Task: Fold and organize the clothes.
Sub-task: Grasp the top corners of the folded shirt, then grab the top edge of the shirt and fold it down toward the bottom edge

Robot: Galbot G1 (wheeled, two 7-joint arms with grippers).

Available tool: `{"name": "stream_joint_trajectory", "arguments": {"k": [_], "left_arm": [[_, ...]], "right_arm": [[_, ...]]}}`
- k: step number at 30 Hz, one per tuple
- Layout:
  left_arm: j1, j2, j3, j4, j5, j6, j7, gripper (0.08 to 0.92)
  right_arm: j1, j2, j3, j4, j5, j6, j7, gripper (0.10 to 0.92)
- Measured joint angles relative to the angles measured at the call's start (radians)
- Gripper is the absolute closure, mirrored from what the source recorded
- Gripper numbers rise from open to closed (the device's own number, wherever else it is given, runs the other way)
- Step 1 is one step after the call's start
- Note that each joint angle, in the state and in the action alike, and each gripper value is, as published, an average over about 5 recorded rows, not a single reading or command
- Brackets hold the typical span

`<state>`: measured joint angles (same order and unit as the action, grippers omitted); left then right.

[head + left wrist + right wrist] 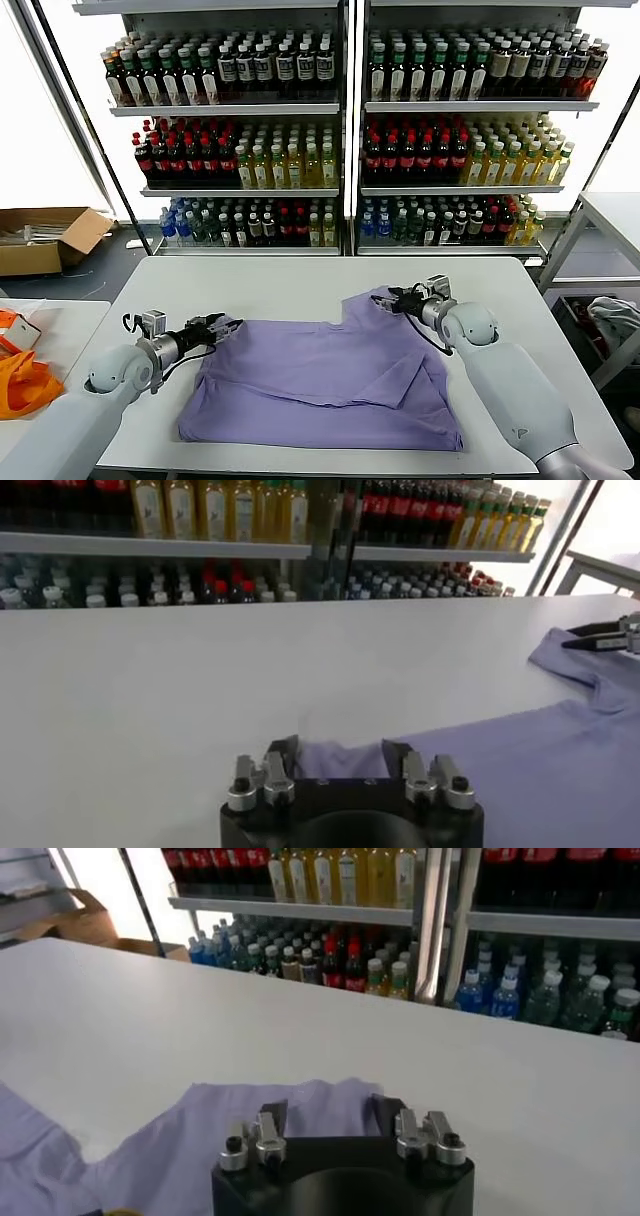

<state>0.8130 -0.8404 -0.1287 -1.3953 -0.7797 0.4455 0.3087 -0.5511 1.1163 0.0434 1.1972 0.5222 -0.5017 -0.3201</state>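
No lettering can be read; the bottle labels are too small.

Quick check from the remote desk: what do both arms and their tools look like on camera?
Both arms have smooth white shells that narrow into silver-grey metal wrists with looping black cables. The left tool and the right tool are black with thin dark fingers. Each wrist view shows a black housing with silver bolted finger mounts. A small grey logo marks the right forearm.
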Motion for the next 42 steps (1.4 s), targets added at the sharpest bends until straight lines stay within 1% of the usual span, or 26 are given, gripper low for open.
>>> {"name": "stream_joint_trajectory", "arguments": {"k": [9,13,15,21,28,35,42], "left_arm": [[0.014,-0.006,-0.007,-0.004,-0.005,-0.015,-0.009,0.812],[0.014,-0.006,-0.006,-0.014,-0.008,-0.023,-0.022,0.9],[0.014,-0.006,-0.006,-0.02,-0.012,-0.027,-0.029,0.913],[0.027,0.002,-0.021,-0.053,-0.03,-0.043,-0.059,0.914],[0.077,0.024,-0.067,-0.139,-0.051,-0.051,-0.099,0.914],[0.182,0.057,-0.141,-0.268,-0.059,-0.058,-0.147,0.914],[0.331,0.076,-0.23,-0.421,-0.059,-0.044,-0.208,0.914]], "right_arm": [[-0.028,-0.002,0.014,0.032,0.019,0.004,0.019,0.83],[-0.042,-0.002,0.029,0.063,0.042,0.007,0.034,0.912],[-0.048,-0.003,0.037,0.084,0.055,0.007,0.042,0.92],[-0.074,-0.018,0.059,0.163,0.1,0.0,0.067,0.92],[-0.132,-0.057,0.105,0.3,0.158,-0.011,0.094,0.92],[-0.242,-0.125,0.18,0.464,0.205,-0.014,0.117,0.92],[-0.422,-0.186,0.304,0.649,0.231,-0.029,0.142,0.92]]}}
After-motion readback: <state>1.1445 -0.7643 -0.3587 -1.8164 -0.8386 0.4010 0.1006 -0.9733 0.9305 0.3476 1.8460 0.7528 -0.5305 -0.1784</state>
